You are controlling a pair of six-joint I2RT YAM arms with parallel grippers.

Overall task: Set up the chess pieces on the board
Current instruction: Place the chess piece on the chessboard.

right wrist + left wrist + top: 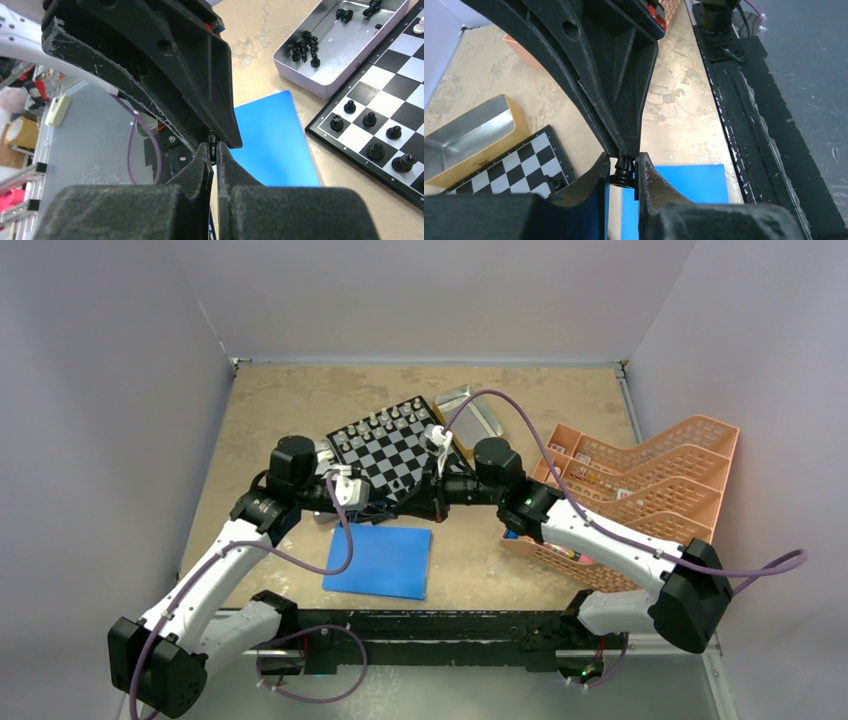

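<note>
Left jaws: clamped on the sides of a black chess piece (623, 175).
Right jaws: closed, tips touching that piece's top.
Board (519, 167): on the bench, beyond both jaws.
Blue sheet (689, 182): beneath both jaws.

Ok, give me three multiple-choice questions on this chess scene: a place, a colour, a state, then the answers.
1. Where is the blue sheet? A on the table, on the board's near side; B on the board; C in a basket.
2. What colour is the chess piece in the left pincer? A white; B red; C black.
3. The metal tray in the right wrist view is: A empty; B holding black pieces; C lidded.
Answers: A, the top view shows it below the board; C, it looks black up close; B, loose pieces lie inside.
</note>
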